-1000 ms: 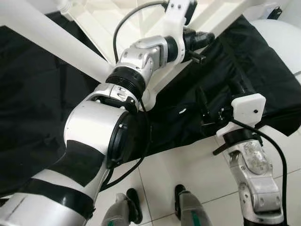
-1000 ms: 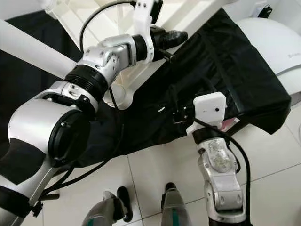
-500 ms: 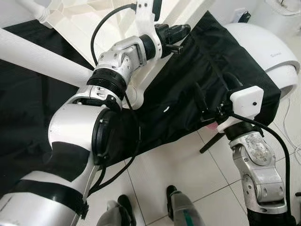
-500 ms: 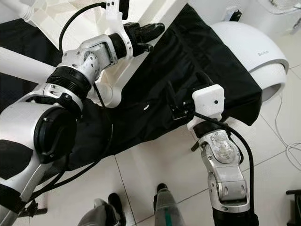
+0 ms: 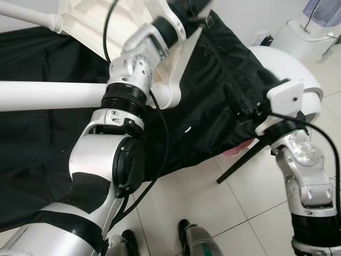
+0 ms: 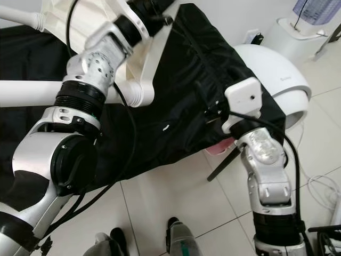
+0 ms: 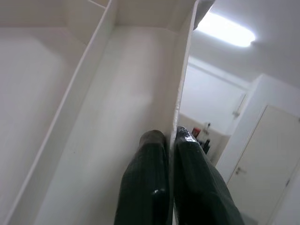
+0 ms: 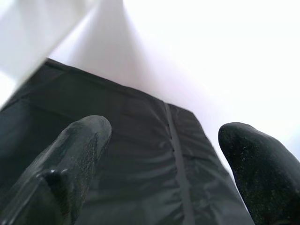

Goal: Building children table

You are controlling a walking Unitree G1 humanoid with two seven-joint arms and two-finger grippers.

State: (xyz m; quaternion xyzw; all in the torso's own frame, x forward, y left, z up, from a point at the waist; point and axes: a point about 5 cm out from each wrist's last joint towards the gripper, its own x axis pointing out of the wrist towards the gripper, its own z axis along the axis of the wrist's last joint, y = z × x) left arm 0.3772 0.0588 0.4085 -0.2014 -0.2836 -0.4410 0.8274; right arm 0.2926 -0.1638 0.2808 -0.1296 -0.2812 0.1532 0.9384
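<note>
The white children's table [image 5: 90, 16] lies overturned on a black cloth [image 5: 42, 149], with two round legs [image 5: 48, 96] pointing left. My left arm stretches up to the frame, and my left gripper [image 6: 152, 8] is blurred there. In the left wrist view that gripper [image 7: 171, 138] is shut on the thin edge of a white table panel [image 7: 183, 79]. My right gripper [image 5: 240, 101] hovers over the cloth's right part. It stands open [image 8: 164, 136], with black cloth [image 8: 140, 154] beyond its fingers and nothing between them.
A white domed appliance [image 6: 277, 69] stands right of the cloth. A black rod [image 5: 240, 162] slants to the tiled floor beside something pink [image 5: 234, 152] under the cloth's edge. A cable [image 6: 319, 181] lies at the right. My feet [image 5: 197, 240] are at the bottom.
The camera has swung, so the whole scene has shifted. My left arm has stretched farther up along the table frame. My right gripper stays open over the cloth.
</note>
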